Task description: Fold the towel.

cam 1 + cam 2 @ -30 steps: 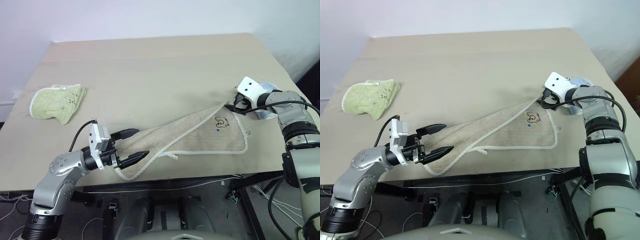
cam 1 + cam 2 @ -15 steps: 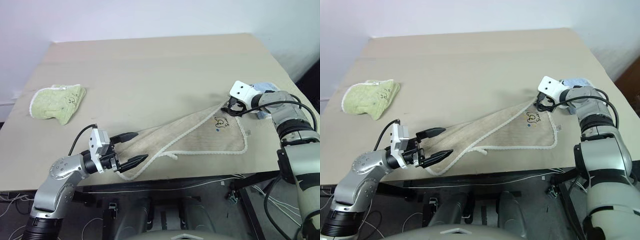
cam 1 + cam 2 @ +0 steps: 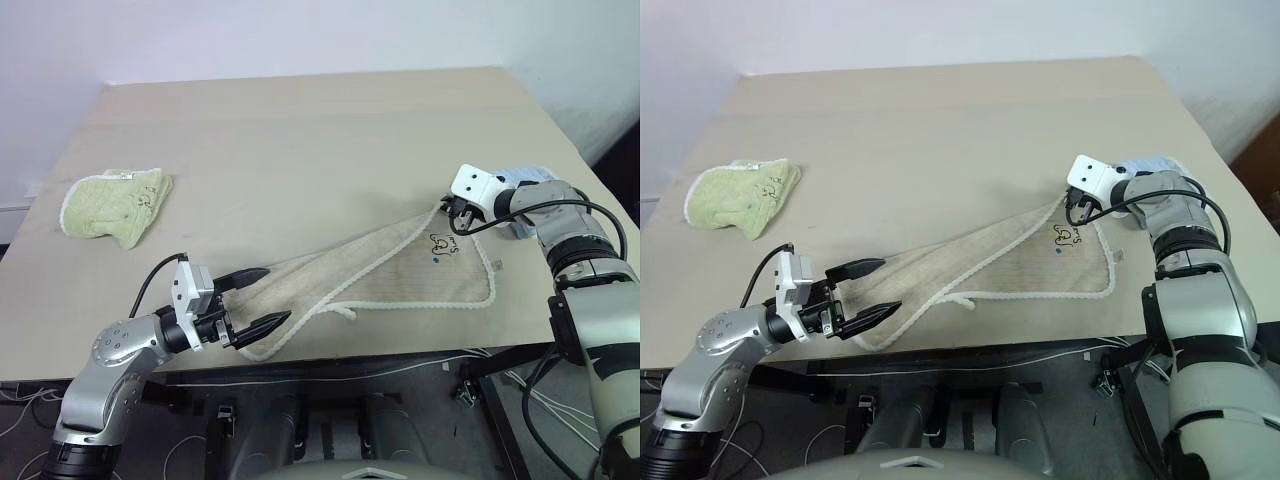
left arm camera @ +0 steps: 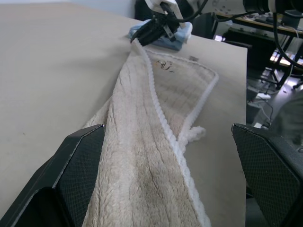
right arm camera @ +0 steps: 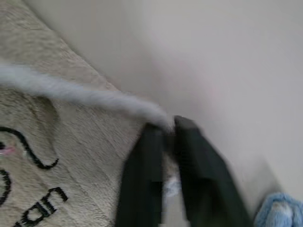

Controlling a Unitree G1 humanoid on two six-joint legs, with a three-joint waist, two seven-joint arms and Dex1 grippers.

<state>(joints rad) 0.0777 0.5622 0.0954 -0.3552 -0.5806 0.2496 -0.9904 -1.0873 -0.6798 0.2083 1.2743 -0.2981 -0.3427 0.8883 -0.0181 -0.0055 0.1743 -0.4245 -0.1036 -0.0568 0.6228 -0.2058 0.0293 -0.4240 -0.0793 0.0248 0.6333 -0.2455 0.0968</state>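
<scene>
Right pincer (image 3: 1076, 207) pinches the far corner of the towel (image 3: 400, 275), which lies diagonally on the tabletop (image 3: 300, 140). Left pincer (image 3: 258, 297) gapes around the near end; it should clamp next, then lift.

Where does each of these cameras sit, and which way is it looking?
Head, both eyes: look forward and down on the table, the tan towel, a green cloth, both arms.
Left wrist: looks along the towel between the open left gripper fingers.
Right wrist: looks down on the towel's corner, pinched in the right gripper.
Shared: left wrist and head views both show the right gripper at the far corner.
</scene>
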